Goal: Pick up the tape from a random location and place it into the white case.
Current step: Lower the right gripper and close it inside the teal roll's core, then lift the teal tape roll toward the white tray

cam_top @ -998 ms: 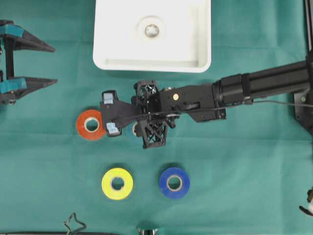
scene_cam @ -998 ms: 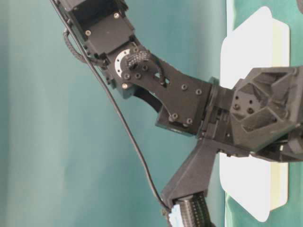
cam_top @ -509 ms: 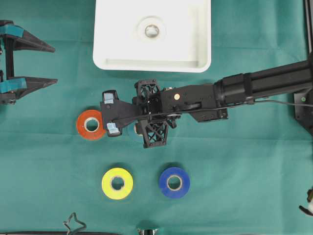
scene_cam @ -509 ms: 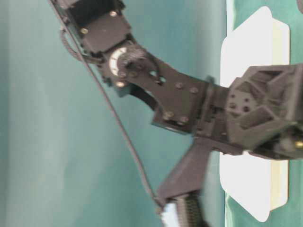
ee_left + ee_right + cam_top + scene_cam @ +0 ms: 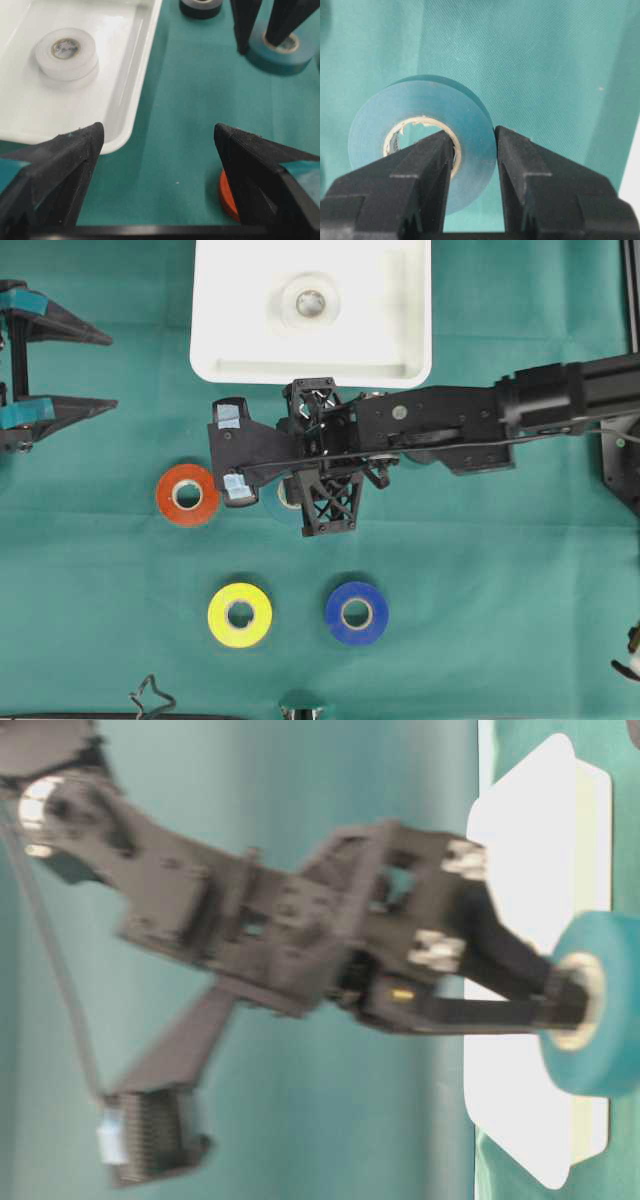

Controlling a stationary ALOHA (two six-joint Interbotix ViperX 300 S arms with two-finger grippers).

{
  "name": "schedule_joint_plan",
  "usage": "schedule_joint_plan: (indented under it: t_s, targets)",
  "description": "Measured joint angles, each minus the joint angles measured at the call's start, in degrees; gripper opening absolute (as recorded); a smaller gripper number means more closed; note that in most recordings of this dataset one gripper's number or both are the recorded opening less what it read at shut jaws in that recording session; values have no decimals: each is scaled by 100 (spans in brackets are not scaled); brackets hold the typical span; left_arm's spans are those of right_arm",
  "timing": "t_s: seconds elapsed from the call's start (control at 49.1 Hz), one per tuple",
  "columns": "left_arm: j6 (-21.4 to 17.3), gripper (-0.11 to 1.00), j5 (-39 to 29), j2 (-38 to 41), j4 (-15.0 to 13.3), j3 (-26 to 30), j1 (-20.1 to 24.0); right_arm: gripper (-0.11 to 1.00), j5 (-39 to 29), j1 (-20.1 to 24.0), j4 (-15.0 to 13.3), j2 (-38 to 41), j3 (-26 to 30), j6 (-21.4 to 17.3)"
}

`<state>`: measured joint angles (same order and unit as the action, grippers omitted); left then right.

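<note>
From overhead, the white case [image 5: 311, 312] sits at the top middle of the green worktop [image 5: 500, 590] with a white tape roll [image 5: 309, 302] lying inside it; the right arm reaches in from the right edge, its right claw [image 5: 290, 492] hidden under the wrist, with only a sliver of the teal tape [image 5: 286, 499] showing below the camera mount, just right of the orange tape [image 5: 187, 495]; the yellow tape [image 5: 240, 615] and blue tape [image 5: 356, 613] lie nearer the bottom edge, and the left claw [image 5: 60, 370] rests at the far left with its jaws spread wide and nothing between them. In the table-level view, which is blurred, the right claw [image 5: 570, 1005] pinches the wall of the teal tape [image 5: 600, 1005], one finger through the core, in front of the white case [image 5: 540, 870]. The left wrist view shows its own wide-apart fingers [image 5: 65, 160], the white case [image 5: 130, 100] with the white tape roll [image 5: 66, 52], part of the orange tape [image 5: 227, 200], a black tape [image 5: 201, 6] at the top edge, and the right claw's fingers on the teal tape [image 5: 280, 52]. The right wrist view shows the right claw [image 5: 474, 145] closed on the teal tape [image 5: 415, 120], one finger inside the core and one outside
</note>
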<state>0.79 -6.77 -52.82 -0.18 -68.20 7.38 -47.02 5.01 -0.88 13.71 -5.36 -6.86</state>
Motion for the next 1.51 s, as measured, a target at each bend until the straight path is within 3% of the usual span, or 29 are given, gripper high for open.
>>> schedule_joint_plan:
  t_s: [0.265, 0.631, 1.507]
  targets:
    - [0, 98, 0, 0, -9, 0, 0, 28, -984, 9, -18, -272, 466, 0]
    - [0, 98, 0, 0, -9, 0, 0, 28, -1723, 9, -35, -431, 958, 0]
    - [0, 98, 0, 0, -9, 0, 0, 28, -1775, 9, -44, -448, 976, 9]
